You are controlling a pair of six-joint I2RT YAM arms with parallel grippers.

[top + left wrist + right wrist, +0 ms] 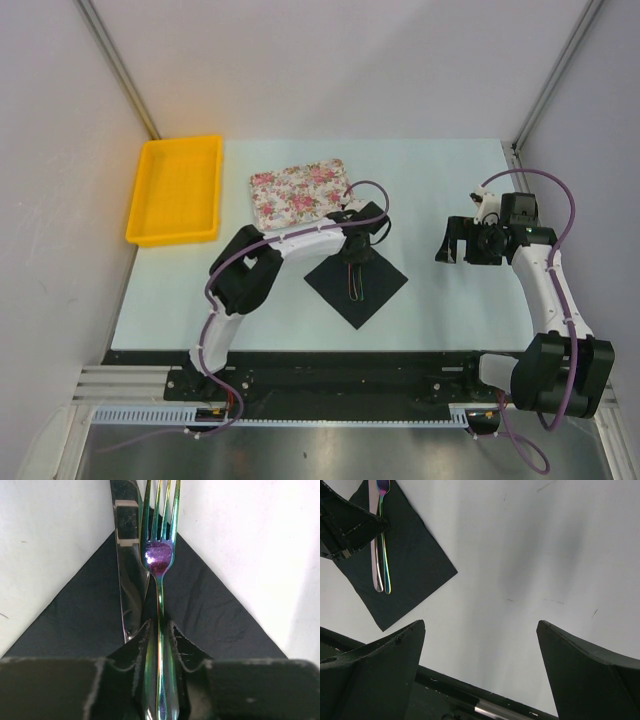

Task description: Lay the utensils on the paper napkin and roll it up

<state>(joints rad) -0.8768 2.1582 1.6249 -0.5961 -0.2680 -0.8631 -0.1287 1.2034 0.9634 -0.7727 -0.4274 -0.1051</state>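
- The left hand is low over the paper napkin. Its fingers stand only a sliver apart on either side of the fork handle, and I can't tell whether they are pinching it or have let go.
- The fork lies along the middle of the napkin, tines towards one corner. A silvery piece is just beside it, nearly parallel.
- To place the fork well, I'd open the fingers evenly so neither side drags the handle. I'd then lift straight up off the napkin, so the thin sheet doesn't come up or skew. Both pieces should end up side by side before any rolling starts.
- The left arm is bent at the elbow out to the left of the napkin. Its forearm reaches across and the wrist tips down over the napkin's far half.
- The right hand is spread wide and holds nothing. It is raised above the desk, well apart to the right of the napkin.
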